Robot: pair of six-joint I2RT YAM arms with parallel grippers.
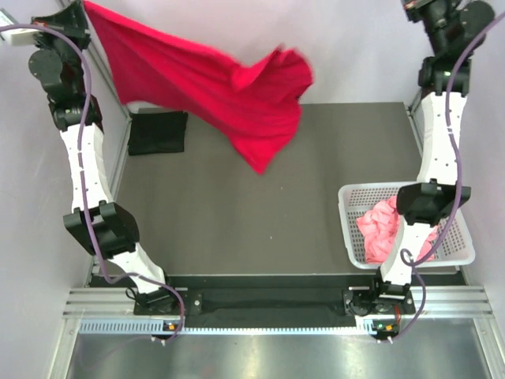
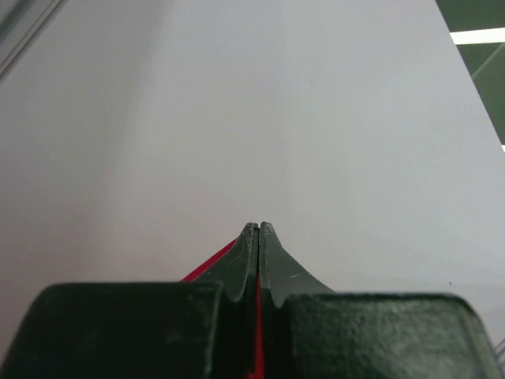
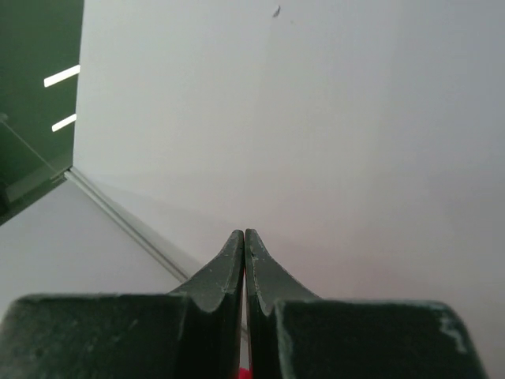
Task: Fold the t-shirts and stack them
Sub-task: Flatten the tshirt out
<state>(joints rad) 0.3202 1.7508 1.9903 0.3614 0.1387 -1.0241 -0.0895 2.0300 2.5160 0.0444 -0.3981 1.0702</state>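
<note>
While the left gripper (image 2: 259,230) clamps the red shirt (image 1: 207,82) aloft over the table (image 1: 237,217), the right gripper (image 3: 244,234) is closed, hold unclear

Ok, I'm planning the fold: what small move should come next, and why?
Probably lower the red shirt onto the table. It hangs bunched in mid-air from the left jaws alone. The right jaws are shut, apart from it, so it can't be spread or folded up there.

Folded t-shirt (image 1: 158,132) lies far left, crumpled t-shirt (image 1: 379,229) in right-hand basket (image 1: 351,229).
</note>
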